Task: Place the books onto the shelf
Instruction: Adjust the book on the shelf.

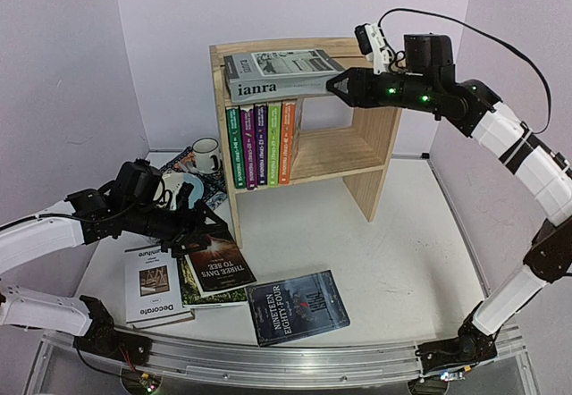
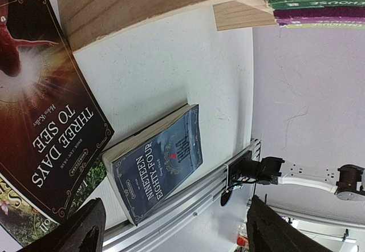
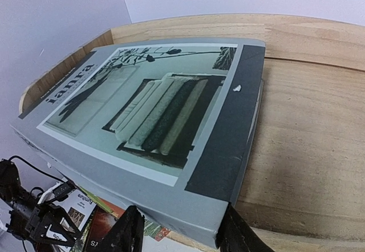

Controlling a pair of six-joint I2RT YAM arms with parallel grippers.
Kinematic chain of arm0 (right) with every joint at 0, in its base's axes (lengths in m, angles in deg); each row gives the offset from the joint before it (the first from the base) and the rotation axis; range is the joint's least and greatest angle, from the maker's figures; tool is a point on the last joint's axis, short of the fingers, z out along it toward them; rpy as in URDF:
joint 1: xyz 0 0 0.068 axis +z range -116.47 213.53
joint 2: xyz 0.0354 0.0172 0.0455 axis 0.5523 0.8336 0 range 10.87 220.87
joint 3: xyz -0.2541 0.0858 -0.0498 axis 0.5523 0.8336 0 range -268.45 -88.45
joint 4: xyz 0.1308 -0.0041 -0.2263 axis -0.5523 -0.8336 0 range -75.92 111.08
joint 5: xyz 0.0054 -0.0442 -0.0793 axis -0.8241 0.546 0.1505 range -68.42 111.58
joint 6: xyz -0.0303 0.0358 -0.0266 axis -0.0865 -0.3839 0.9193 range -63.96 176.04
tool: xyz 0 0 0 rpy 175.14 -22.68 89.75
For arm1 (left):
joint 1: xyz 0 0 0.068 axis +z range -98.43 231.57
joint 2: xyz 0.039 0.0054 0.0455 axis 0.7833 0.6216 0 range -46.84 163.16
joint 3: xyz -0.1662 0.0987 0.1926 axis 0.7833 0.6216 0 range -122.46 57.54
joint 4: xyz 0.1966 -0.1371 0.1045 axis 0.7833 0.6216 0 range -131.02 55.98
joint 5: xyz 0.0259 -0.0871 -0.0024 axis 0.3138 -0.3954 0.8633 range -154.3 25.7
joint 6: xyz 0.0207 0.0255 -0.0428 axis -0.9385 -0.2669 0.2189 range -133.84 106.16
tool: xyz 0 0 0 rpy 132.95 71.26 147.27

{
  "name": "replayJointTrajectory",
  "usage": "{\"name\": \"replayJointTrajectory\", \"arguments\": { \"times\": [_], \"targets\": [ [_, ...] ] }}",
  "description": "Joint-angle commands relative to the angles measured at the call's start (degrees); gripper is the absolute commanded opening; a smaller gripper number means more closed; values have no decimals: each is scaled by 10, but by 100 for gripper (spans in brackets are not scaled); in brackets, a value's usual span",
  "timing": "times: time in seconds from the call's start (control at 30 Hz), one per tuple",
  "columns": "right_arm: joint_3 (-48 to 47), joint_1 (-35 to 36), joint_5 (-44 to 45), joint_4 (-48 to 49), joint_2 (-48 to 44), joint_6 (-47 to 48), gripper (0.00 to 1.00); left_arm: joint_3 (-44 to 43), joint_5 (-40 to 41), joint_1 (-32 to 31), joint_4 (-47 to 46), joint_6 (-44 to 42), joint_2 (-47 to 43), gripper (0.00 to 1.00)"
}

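Your right gripper [image 3: 181,211] is up at the top board of the shelf [image 3: 311,121]. The grey "ianra" book [image 3: 154,109] lies flat on that board, straight ahead of the hand. The book's nearest corner reaches in between the two fingers [image 3: 128,232], which stand partly apart on either side of it. You cannot tell whether they press on the book or only flank it. A raised wooden edge runs round the side of the book farthest from the hand.

Below this hand, on the lower tier, five thin books [image 1: 261,143] stand upright, spines outward: green, two purple, light green and orange. They are packed together at the end of the tier away from the hand.

Your left gripper [image 2: 175,209] hangs low over the white table [image 1: 402,252], its fingers [image 2: 80,232] spread wide with nothing between them. Ahead of the hand, in line with the gap between the fingers, "Nineteen Eighty-Four" [image 2: 159,161] lies flat with its cover up. Off to one finger's side lies the dark "Three Days to See" [image 2: 51,126], resting on a green illustrated book [image 1: 204,295]. The white "Decorate" [image 1: 154,283] lies flat just beside that pair, nearer the arm's base than the fingertips are.

On the far side of this hand, close to the shelf's side panel, a white mug [image 1: 206,154] stands on the patterned mat [image 1: 214,197].
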Motion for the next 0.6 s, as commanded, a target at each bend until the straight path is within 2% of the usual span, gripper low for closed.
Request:
{"name": "replayJointTrajectory", "arguments": {
  "times": [0.0,0.4,0.43,0.53,0.57],
  "targets": [
    [-29,-2,-25,36,13,-17,44,-13,-6,3,-18,-16,2,87],
    [-44,-1,-22,43,32,-27,43,-13,-8,3,-19,-17,1,87],
    [-44,0,-17,44,33,-28,45,-13,-8,3,-19,-17,2,87],
    [-50,5,-9,45,39,-26,64,-14,-8,3,-18,-18,2,87],
    [-52,8,-10,45,41,-24,68,-15,-8,3,-18,-18,3,87]
  ]
}}
